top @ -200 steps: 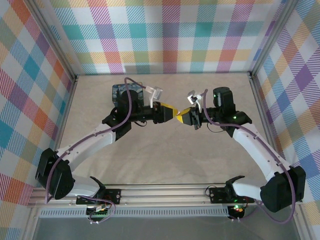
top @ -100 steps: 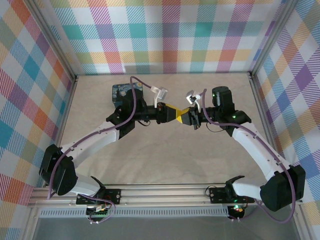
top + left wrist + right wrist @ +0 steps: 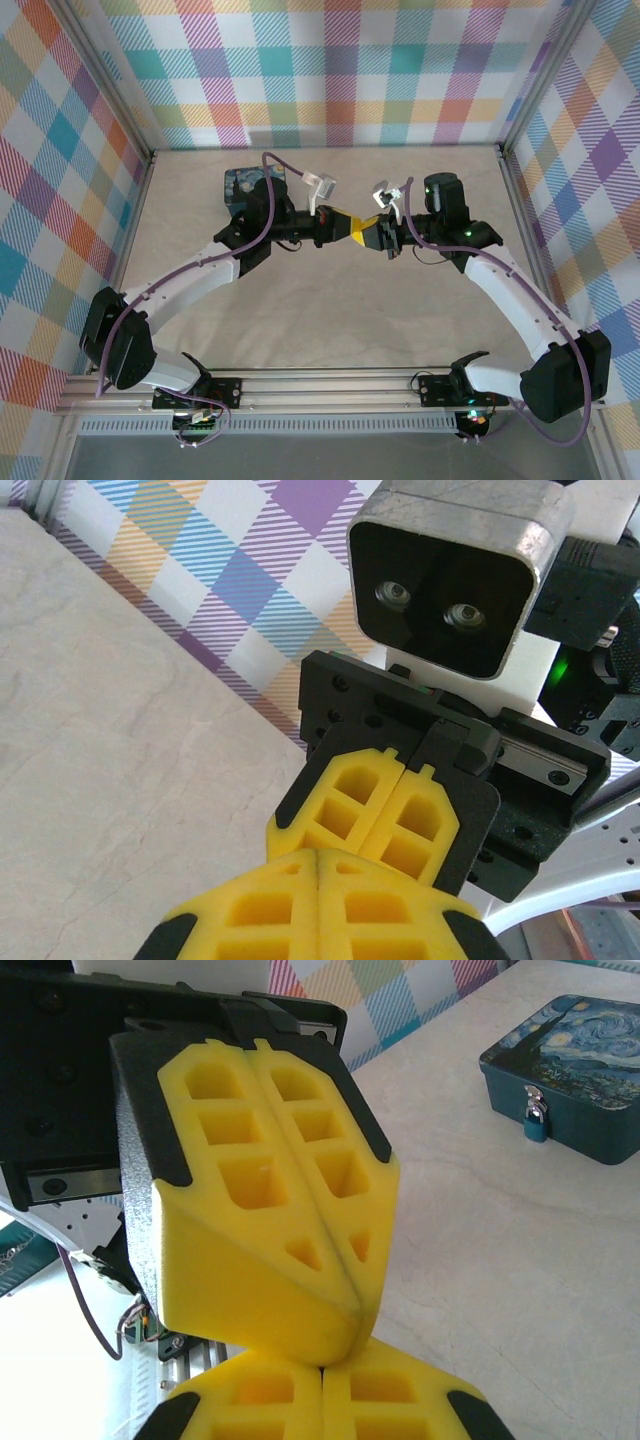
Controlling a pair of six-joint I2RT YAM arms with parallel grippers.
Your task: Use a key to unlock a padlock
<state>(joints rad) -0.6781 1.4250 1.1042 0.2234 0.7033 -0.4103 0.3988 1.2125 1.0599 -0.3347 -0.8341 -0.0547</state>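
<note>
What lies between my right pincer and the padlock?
The left pincer, shut, meets the right pincer tip to tip; past it, the right wrist view shows bare table up to the padlock on the box.

White arms [image 3: 190,280], blk joints [image 3: 110,345], purple cables [image 3: 262,200], yellow end effector pads [image 3: 370,810].

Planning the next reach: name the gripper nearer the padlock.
Left, narrowly. The padlock hangs on the front of the box. The grippers meet tip to tip; the left gripper lies on the box's side of that contact, the right gripper just beyond it.
</note>
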